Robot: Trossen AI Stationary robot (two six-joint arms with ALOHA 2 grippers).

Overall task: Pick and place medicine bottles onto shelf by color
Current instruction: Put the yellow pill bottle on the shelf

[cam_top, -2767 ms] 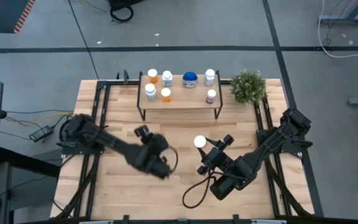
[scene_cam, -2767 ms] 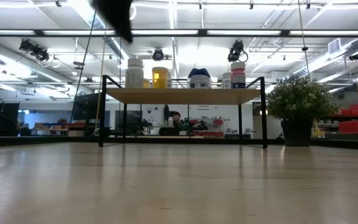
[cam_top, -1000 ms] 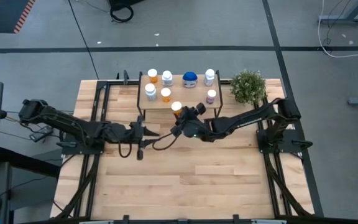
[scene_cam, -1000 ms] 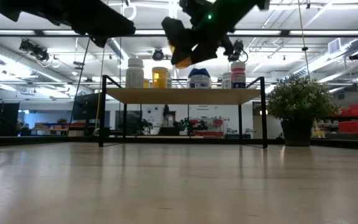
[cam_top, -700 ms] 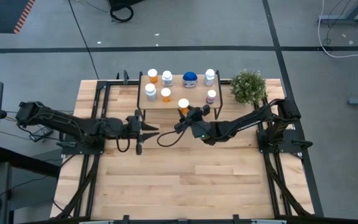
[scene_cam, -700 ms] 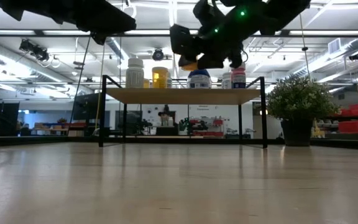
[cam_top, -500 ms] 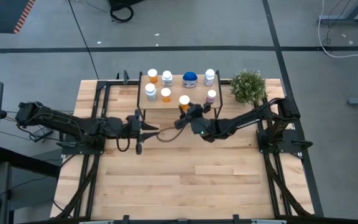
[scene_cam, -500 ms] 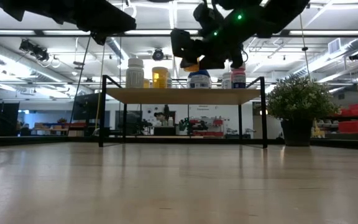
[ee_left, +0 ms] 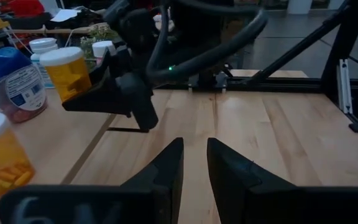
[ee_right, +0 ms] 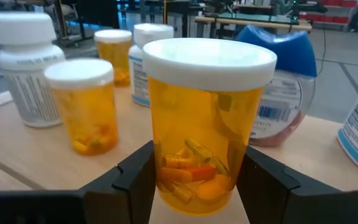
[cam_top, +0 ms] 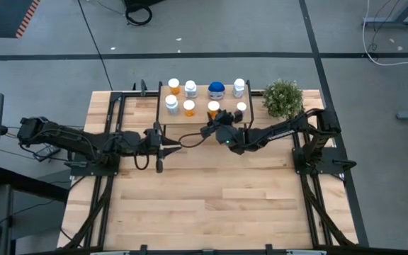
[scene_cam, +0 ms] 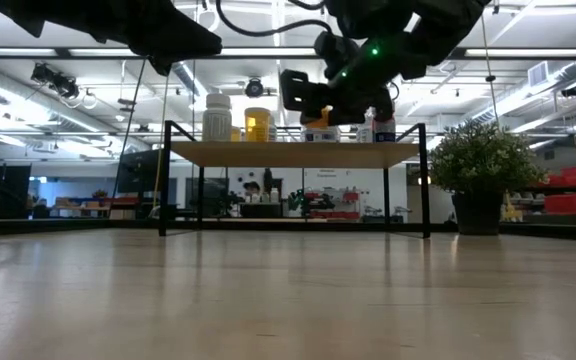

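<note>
Your left gripper [cam_top: 167, 145] hangs over the table just short of the shelf's [cam_top: 202, 119] left front corner, fingers [ee_left: 169, 163] drawn narrow with only a slit between them, holding nothing.

On the shelf, working across in the high view: an orange bottle [cam_top: 174, 87] and a white bottle [cam_top: 190, 88] at the back, a second white bottle [cam_top: 171, 103] and a second orange bottle [cam_top: 188, 108] in front of them, then the blue-topped bottle [cam_top: 217, 89], another white one [cam_top: 239, 87] and a pinkish bottle [cam_top: 241, 108].

Your right gripper [cam_top: 217, 120] is over the shelf's front middle, clamped on an orange pill bottle [ee_right: 206, 124] with a white cap (pills visible inside). It stands upright, beside the other orange ones; whether its base touches the board, you cannot tell.

Judgement: task nearly complete. No bottles show on the tabletop, so only setting down and releasing this one remains.

The potted plant [cam_top: 283, 98] stands off the shelf's right end.
</note>
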